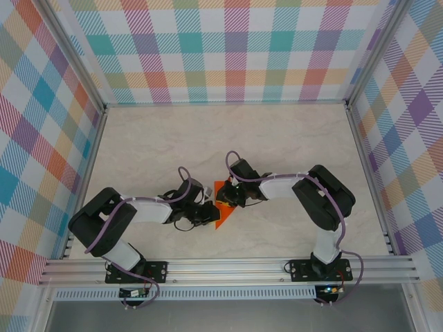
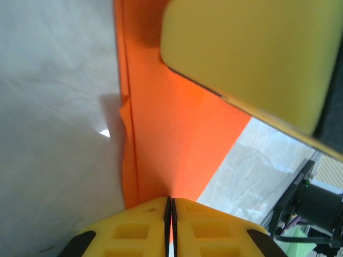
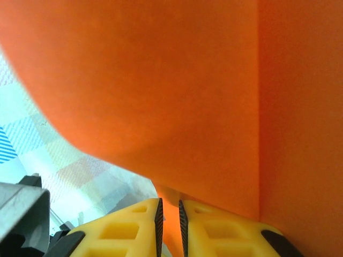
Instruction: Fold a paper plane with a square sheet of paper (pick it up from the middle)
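I count one orange sheet of paper (image 1: 224, 216) on one table (image 1: 291, 138), and two grippers of my own: one left gripper (image 2: 170, 211), one right gripper (image 3: 169, 211).

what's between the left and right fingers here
The orange paper spans that gap in the top view; left fingers and right fingers are both right by it.

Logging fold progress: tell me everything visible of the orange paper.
The orange paper is thin, bright and matte, folded to a pointed shape, tip toward the arm bases, with a straight crease and overlapping layer along one side. It sits midway across the table between the arms. The left gripper is nearly shut at one edge; the right gripper is part open at another, paper showing between its fingers. Whether it rests flat is unclear.
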You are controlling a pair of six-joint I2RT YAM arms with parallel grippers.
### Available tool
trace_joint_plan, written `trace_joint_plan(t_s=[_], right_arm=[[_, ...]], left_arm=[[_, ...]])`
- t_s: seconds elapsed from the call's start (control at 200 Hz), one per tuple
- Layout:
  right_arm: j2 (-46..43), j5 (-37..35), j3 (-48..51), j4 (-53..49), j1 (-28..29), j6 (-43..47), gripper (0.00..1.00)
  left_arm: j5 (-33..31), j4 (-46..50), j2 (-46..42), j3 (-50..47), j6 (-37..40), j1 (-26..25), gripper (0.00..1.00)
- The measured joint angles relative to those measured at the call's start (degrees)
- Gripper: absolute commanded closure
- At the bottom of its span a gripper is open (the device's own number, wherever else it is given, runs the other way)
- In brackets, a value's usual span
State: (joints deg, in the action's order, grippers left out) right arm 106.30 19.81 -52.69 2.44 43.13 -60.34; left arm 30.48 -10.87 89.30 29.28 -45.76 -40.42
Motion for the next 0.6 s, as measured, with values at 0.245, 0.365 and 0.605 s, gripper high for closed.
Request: trace_joint_plan(t_s=[0.245, 0.365, 0.605], right_arm=[[0.0, 0.0, 0.0, -0.2, 0.0, 0.4, 0.79], [0.0, 0.0, 0.0, -0.2, 0.0, 0.4, 0.79], [0.0, 0.2, 0.0, -0.2, 0.0, 0.4, 0.79]], left_arm=[[-0.8, 5.4, -2.2, 0.2, 3.2, -2.2, 0.87], [-1.5, 9.7, -4.0, 0.2, 4.1, -3.8, 0.87], [-3.8, 17.9, -7.5, 0.7, 4.9, -5.1, 0.9]])
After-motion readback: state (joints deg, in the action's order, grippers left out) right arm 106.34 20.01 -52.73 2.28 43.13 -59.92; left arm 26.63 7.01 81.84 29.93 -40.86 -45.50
